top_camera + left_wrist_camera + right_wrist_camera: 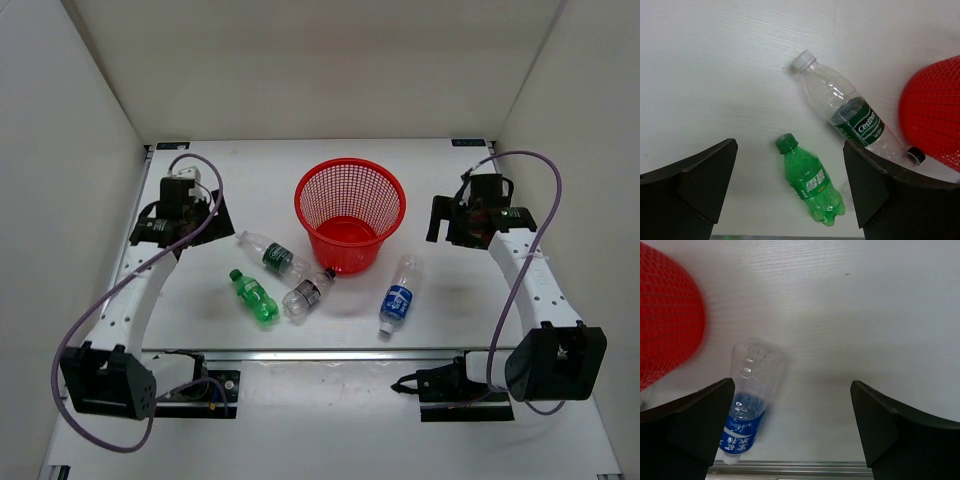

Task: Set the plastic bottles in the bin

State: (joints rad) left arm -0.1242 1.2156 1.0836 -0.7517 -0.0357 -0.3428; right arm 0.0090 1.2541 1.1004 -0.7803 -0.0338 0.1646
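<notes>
Green bottle [254,297]: all green, lying diagonal, cap far-left.
Dark-green-label bottle [272,255]: clear, diagonal, white cap far-left.
Grey-black-label bottle [308,293]: clear, cap toward bin [350,205].
Blue-label bottle [398,297]: clear, cap nearward, right of bin.
Left tool [790,165], right tool [792,410]: spread apart, empty.

Bottles [275,258] laid out in front of the mesh bin [322,226]
Three are bunched at its front-left; the fourth bottle [398,297] is set apart at front-right.
</notes>
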